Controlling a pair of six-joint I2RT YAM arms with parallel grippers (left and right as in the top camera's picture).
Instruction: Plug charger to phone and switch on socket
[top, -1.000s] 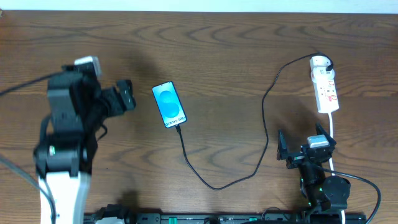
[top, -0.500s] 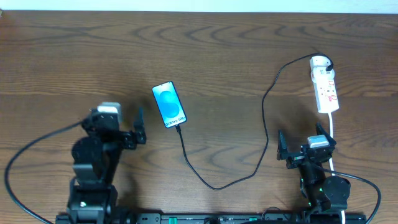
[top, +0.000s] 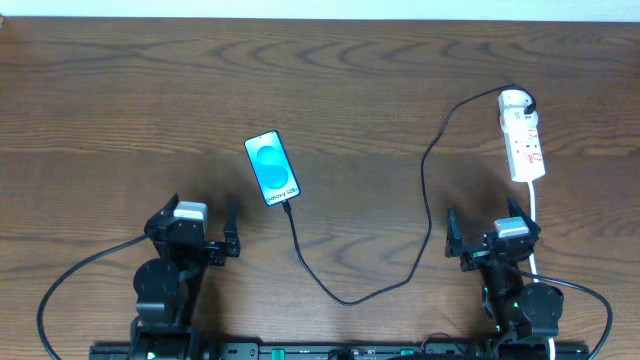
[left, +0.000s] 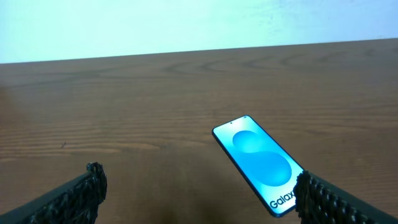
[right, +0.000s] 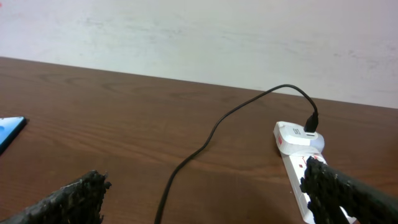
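The phone (top: 272, 168) lies mid-table, with the charger (top: 420, 190) reaching from its near end to the socket (top: 523, 140) at far right. The left gripper (top: 193, 224) and right gripper (top: 487, 236) sit spread wide near the front edge.

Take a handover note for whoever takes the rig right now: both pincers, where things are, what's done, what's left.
Left pincer: open, empty, front left.
Right pincer: open, empty, just short of the power strip.
Phone lies flat between the arms, screen lit.
Black cable runs from the strip's far end to the phone's near end and looks plugged in.
Left to do: the strip's switch. Its state is unreadable from here, so check it.
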